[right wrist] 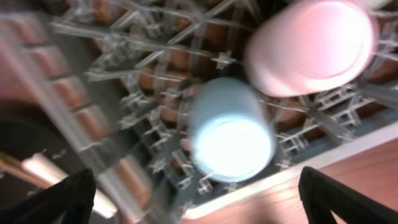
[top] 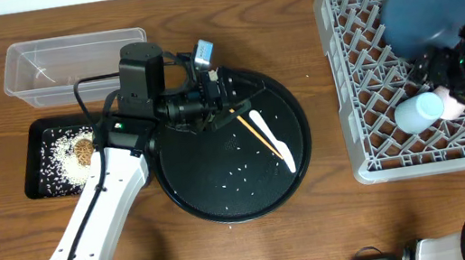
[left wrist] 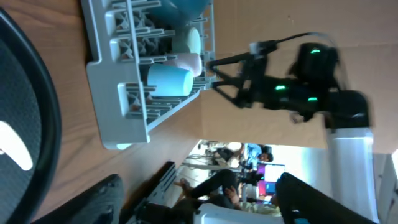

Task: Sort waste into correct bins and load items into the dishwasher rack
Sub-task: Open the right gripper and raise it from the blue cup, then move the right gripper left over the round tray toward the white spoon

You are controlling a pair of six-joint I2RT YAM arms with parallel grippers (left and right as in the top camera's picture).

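The grey dishwasher rack (top: 349, 86) at the right holds a dark blue bowl (top: 425, 4), a light blue cup (top: 419, 111) on its side and a pink cup (top: 453, 104) beside it. My right gripper (top: 445, 85) hovers over those cups, open; in the right wrist view the light blue cup (right wrist: 231, 132) and pink cup (right wrist: 311, 46) lie beyond the empty gap of the right gripper (right wrist: 202, 199). A white spoon (top: 276, 140) lies on the round black tray (top: 224, 199), with scattered rice grains (top: 240, 173). My left gripper (top: 217, 96) hangs open over that tray's far edge, empty (left wrist: 199, 205).
A clear tub (top: 69, 66) stands at the back left. In front of it a shallow black tray (top: 36, 162) holds rice and a brown lump (top: 83, 152). A thin yellow stick (top: 256, 132) lies next to the spoon. The left arm crosses the table's left front.
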